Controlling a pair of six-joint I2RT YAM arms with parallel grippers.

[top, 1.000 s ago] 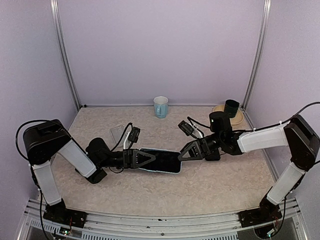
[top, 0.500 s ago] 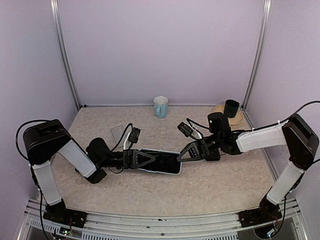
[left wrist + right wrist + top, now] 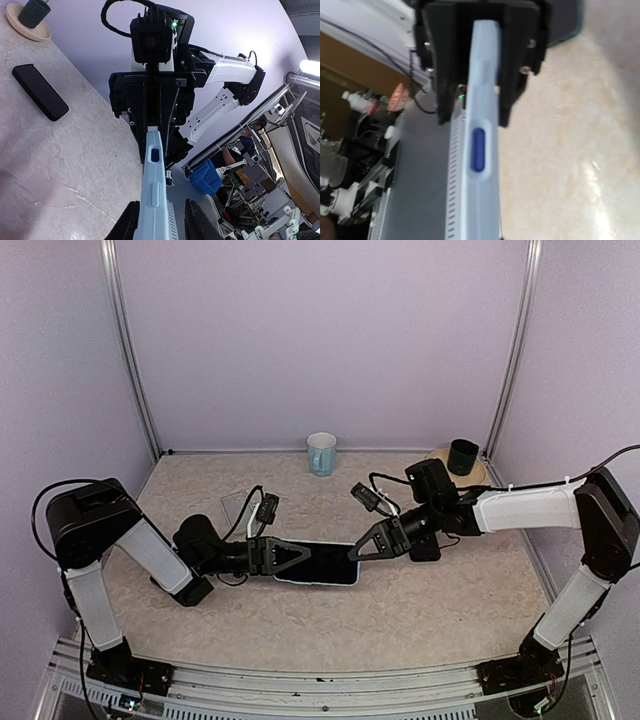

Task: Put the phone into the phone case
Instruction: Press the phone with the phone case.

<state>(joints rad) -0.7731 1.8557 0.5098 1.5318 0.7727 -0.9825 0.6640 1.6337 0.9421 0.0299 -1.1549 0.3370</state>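
Observation:
A light blue phone case (image 3: 318,565) with a dark phone face showing in it hangs well above the table between both grippers. My left gripper (image 3: 290,557) is closing on its left end. In the left wrist view the case (image 3: 154,192) runs edge-on between my fingers (image 3: 125,222), and a blue side button shows through a cutout. My right gripper (image 3: 362,548) is shut on the right end. In the right wrist view the case edge (image 3: 482,165) fills the middle and my own fingers are out of frame.
A black slab (image 3: 428,549) lies under the right arm, and also shows in the left wrist view (image 3: 40,91). A white-blue mug (image 3: 321,453) stands at the back. A black cup (image 3: 462,456) sits on a tan plate (image 3: 481,474) at the back right. A pale flat rectangle (image 3: 236,505) lies left.
My right gripper has moved left and a little farther back, closing in on the case's right end. The case has shifted slightly left. The left arm has barely moved.

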